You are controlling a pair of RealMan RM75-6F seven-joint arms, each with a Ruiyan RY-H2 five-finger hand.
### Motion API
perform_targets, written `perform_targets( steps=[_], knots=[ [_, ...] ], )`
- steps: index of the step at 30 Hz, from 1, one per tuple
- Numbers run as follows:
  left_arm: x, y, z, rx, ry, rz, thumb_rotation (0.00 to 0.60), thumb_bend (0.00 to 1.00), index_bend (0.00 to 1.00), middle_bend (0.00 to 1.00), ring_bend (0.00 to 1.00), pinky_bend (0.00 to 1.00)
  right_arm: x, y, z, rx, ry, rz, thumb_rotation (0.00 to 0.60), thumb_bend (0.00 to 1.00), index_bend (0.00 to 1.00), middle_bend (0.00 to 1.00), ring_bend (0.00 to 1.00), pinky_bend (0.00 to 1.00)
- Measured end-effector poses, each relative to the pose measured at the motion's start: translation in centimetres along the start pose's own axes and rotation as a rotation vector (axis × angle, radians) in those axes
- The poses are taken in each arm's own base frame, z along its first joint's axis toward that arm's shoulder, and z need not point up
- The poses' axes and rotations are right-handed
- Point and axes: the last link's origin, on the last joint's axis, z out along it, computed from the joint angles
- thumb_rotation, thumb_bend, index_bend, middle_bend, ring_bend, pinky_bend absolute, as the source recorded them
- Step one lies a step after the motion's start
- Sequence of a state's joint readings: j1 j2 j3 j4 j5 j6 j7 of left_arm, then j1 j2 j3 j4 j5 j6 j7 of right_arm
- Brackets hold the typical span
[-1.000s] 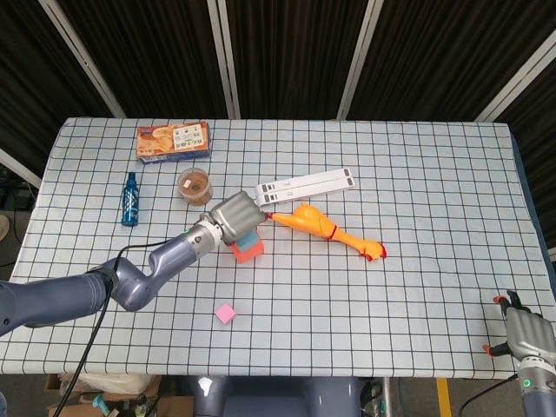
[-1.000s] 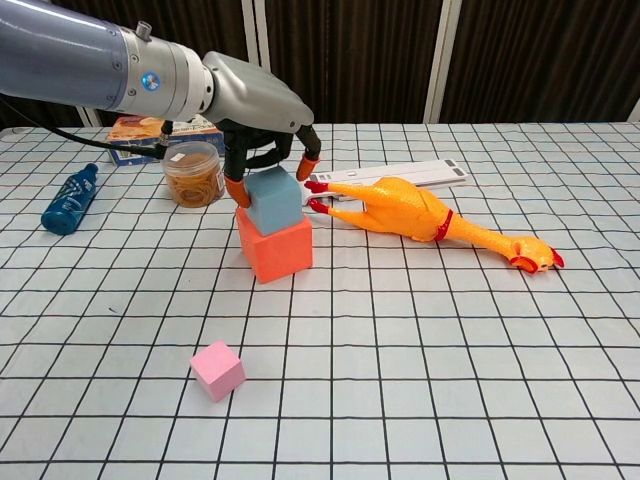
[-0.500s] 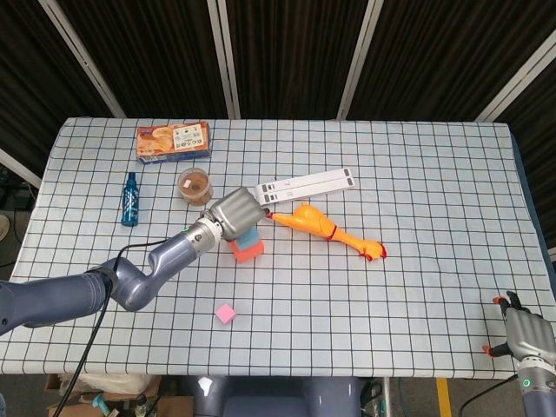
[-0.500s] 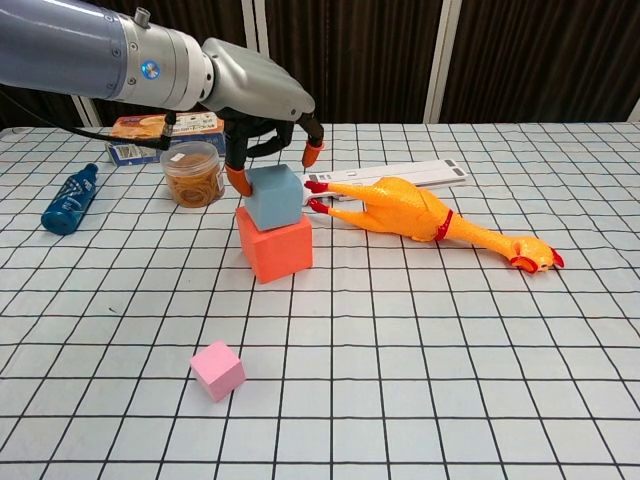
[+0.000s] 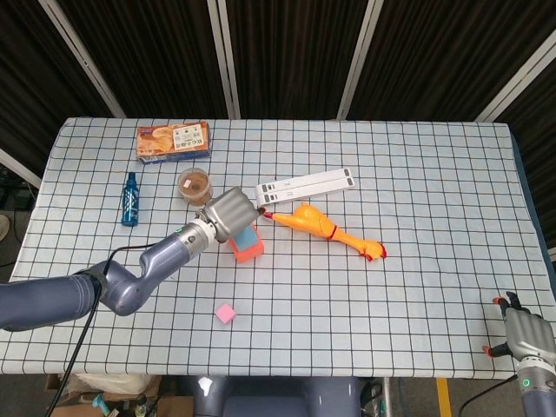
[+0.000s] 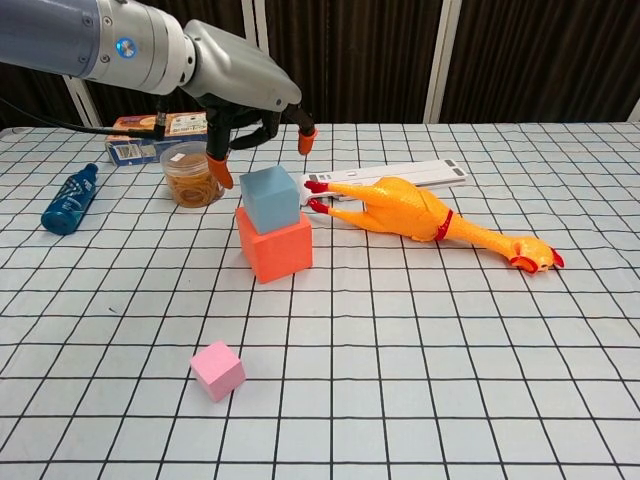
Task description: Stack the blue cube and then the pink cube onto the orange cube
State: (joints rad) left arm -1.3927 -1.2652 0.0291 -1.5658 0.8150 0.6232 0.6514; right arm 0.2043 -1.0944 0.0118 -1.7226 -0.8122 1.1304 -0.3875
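Note:
The blue cube [image 6: 270,198] sits on top of the orange cube [image 6: 274,246] left of the table's middle; from the head camera they show as the blue cube [image 5: 246,238] on the orange cube [image 5: 249,251]. My left hand [image 6: 250,100] hovers above and behind the stack, fingers apart, holding nothing; the head view shows the left hand [image 5: 228,212] partly covering the blue cube. The pink cube [image 6: 218,369] lies alone near the front, also seen as the pink cube [image 5: 226,314]. My right hand [image 5: 526,337] rests at the front right corner, fingers spread.
A yellow rubber chicken [image 6: 420,217] lies just right of the stack, with a long flat white object [image 6: 400,174] behind it. A jar [image 6: 194,173], a blue bottle [image 6: 69,204] and a snack box [image 6: 160,131] stand at the back left.
My left hand has let go of the blue cube and risen up and back to the left. The blue cube stays on the orange cube.

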Motion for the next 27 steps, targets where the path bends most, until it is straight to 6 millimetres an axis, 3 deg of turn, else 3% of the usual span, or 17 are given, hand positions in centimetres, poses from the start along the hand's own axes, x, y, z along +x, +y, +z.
perform_targets(
  steps=[8,11,16,27],
  knots=[
    [2.7,-1.2,-1.7,0.043,0.053,-0.099,0.6,0.1,0.22,0.62,0.65,0.91,0.0,0.0,0.0,0.0,-0.002,0.003,0.6,0.12,0.21,0.07,0.24,0.26],
    [3.1,-1.6,-2.9,0.053,0.048,-0.142,0.6,0.08,0.23,0.64,0.67,0.92,0.0,0.0,-0.1,0.001,-0.002,0.002,0.6,0.12,0.21,0.07,0.24,0.26],
    [2.8,-2.0,-5.1,0.063,0.005,-0.218,0.6,0.07,0.32,0.74,0.75,1.0,-0.1,-0.1,-0.1,0.007,-0.009,-0.001,0.6,0.12,0.21,0.07,0.24,0.26],
    [1.3,-1.8,-7.2,-0.003,0.065,-0.262,0.6,0.07,0.36,0.74,0.75,1.0,-0.3,-0.4,0.0,0.003,-0.024,-0.001,0.6,0.12,0.21,0.07,0.24,0.26]
  ],
)
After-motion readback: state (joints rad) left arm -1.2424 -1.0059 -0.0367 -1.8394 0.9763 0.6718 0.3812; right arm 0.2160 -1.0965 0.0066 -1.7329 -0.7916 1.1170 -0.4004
